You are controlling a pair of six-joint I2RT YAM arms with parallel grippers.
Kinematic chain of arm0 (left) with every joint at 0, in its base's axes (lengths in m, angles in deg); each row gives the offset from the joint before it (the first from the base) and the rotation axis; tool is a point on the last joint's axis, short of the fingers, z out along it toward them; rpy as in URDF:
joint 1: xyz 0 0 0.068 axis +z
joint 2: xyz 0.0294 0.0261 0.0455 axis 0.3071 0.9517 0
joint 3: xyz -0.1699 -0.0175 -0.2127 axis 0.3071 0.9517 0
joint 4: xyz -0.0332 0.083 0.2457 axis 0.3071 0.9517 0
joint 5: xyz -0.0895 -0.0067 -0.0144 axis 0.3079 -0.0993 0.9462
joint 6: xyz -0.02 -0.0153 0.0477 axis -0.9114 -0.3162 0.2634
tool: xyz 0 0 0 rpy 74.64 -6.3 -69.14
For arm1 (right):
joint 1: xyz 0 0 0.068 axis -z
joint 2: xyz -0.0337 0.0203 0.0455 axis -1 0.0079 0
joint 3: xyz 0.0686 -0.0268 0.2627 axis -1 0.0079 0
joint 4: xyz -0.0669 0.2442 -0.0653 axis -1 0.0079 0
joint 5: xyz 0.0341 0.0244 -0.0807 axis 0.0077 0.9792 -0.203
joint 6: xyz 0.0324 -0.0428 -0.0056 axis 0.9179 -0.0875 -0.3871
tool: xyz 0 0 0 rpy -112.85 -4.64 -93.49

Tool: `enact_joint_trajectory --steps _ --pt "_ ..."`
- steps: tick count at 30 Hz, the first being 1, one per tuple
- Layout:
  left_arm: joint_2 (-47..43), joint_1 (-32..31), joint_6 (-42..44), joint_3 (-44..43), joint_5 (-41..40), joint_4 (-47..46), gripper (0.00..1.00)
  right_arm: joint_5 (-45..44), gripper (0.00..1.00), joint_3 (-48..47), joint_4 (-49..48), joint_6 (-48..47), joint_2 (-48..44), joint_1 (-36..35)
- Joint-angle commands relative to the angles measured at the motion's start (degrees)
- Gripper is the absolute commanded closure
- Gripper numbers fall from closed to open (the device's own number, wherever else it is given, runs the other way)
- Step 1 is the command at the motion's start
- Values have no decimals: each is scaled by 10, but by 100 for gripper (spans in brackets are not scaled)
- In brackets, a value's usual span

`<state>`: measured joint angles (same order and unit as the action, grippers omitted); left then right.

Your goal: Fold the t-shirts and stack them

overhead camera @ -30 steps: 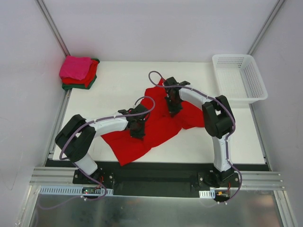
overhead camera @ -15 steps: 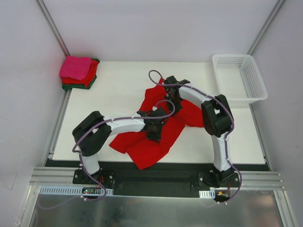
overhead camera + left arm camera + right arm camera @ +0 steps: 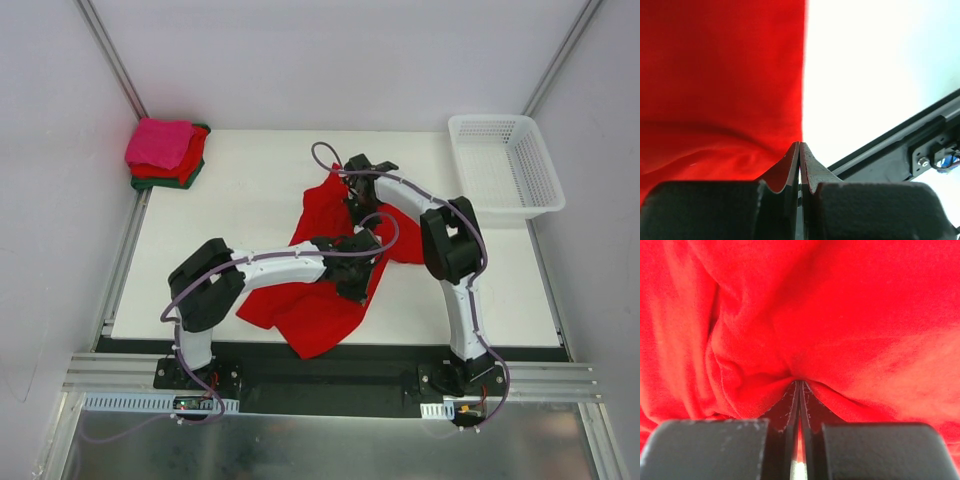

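At the centre of the white surface (image 3: 250, 190), the bright red t-shirt (image 3: 320, 305) lay crumpled and partly doubled over itself. The left fingers (image 3: 787, 167) were shut on nothing just above the edge of this shirt, with bare surface showing beside that edge in the left wrist view. The right fingers (image 3: 785, 407) were clamped together on a gathered fold of the same cloth, nearer the far side. At the far left corner, a hot pink t-shirt (image 3: 160, 142) lay folded on a folded red t-shirt (image 3: 165, 170), which lay on a dark green t-shirt (image 3: 188, 178). A white lattice basket (image 3: 505, 165) stood at the far right corner.
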<state>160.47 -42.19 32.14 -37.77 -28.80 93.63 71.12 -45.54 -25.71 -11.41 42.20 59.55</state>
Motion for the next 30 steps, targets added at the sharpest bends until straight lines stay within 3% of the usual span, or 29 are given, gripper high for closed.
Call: enact_joint_trajectory --steps 1,7,15,22,30 --pt "23 -12 -4 -46 19 5 100 30 97 -43 11 -16 30 7" --pt "15 -22 9 -65 3 7 100 4 97 -31 2 -14 7 9" --pt "-119 3 57 12 -91 13 100 -116 93 97 -95 7 -199 20" --pt "-206 154 94 69 -100 11 100 -139 90 215 -113 28 -319 22" --pt "-183 201 143 44 -85 12 100 -121 90 308 -133 53 -382 20"
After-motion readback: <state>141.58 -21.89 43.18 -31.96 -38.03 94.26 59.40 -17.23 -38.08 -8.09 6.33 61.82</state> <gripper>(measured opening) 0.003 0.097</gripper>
